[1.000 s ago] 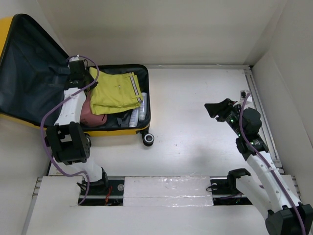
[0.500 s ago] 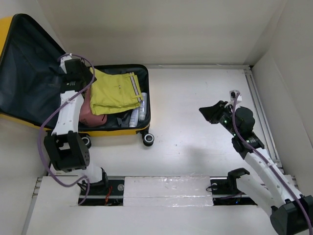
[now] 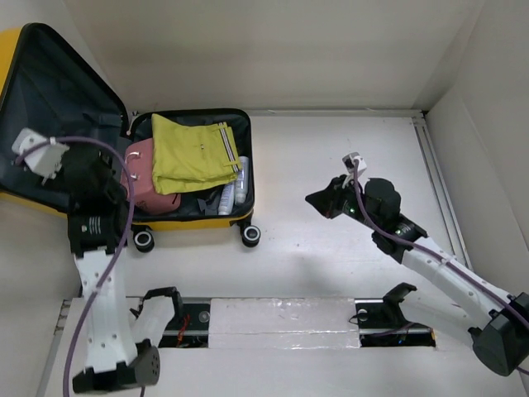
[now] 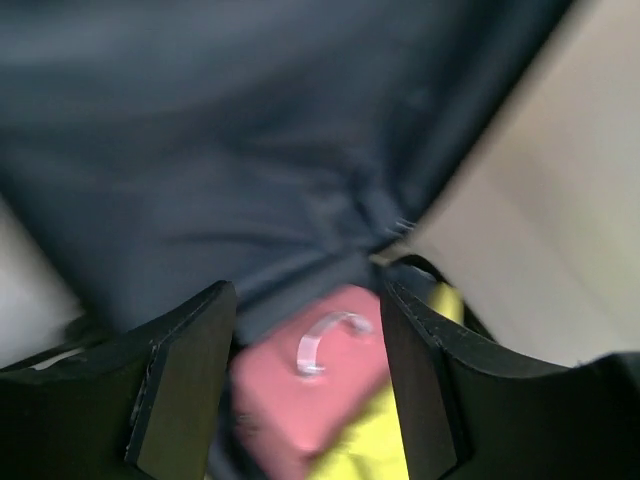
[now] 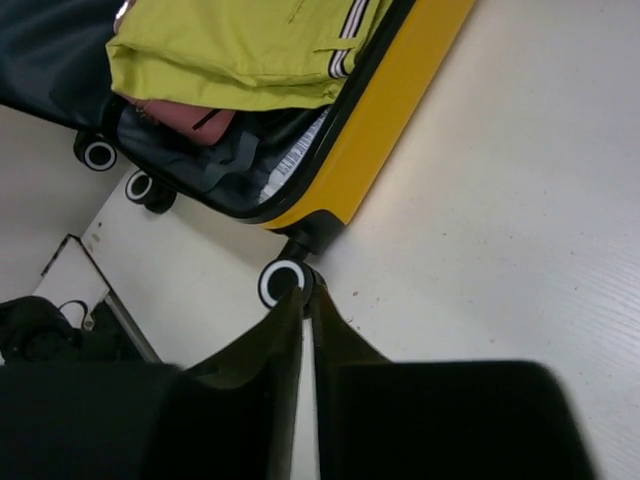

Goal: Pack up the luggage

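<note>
- The luggage (image 3: 58, 91) is a yellow hard-shell suitcase lying open at the far left of the table (image 3: 331, 165). Its lid stands back against the left wall and shows dark grey lining.
- In the lower shell a folded yellow-green garment (image 3: 192, 153) lies on top, partly covering a pink case (image 3: 139, 169) with a clear loop handle.
- Along the shell's right edge sit pale containers (image 3: 236, 186); I cannot tell what they are.
- A black wheel (image 3: 251, 236) with a white ring juts from the near corner.
- The lid's left edge is cut off in the top view, and the garment hides most of what lies below it.
- My left pincer (image 4: 308, 300) hangs over the lid's lining, fingers apart with nothing between them. Its wrist view is badly blurred.
- My right pincer (image 5: 305, 300) is well apart from the luggage, over bare table, fingers together and gripping nothing.
</note>
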You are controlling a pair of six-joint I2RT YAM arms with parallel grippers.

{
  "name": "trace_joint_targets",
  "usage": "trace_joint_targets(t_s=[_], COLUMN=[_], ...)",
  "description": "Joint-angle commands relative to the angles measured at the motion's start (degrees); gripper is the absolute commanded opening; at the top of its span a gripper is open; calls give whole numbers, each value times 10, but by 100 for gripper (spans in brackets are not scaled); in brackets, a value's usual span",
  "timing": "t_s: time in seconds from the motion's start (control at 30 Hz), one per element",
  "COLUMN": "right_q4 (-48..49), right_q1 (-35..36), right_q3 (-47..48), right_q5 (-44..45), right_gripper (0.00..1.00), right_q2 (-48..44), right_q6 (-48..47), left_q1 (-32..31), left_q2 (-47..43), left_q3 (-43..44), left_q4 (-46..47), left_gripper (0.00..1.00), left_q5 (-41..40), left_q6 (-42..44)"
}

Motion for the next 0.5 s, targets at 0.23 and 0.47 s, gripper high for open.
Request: trace_joint_targets(t_s=[0.23,0.47], right_q4=[27,27], right_q1=[26,31], right_q3=[38,44], right_q5=[-7,-7], right_gripper=[39,42], right_q2=[62,73], right_q6=[-44,-49], left_q1=[2,50], left_q2=[5,60], left_q3=[-28,-2], left_q4=[-178,-228], left_gripper=[62,64], left_q5=[-216,-255], left_q6=[-120,-96])
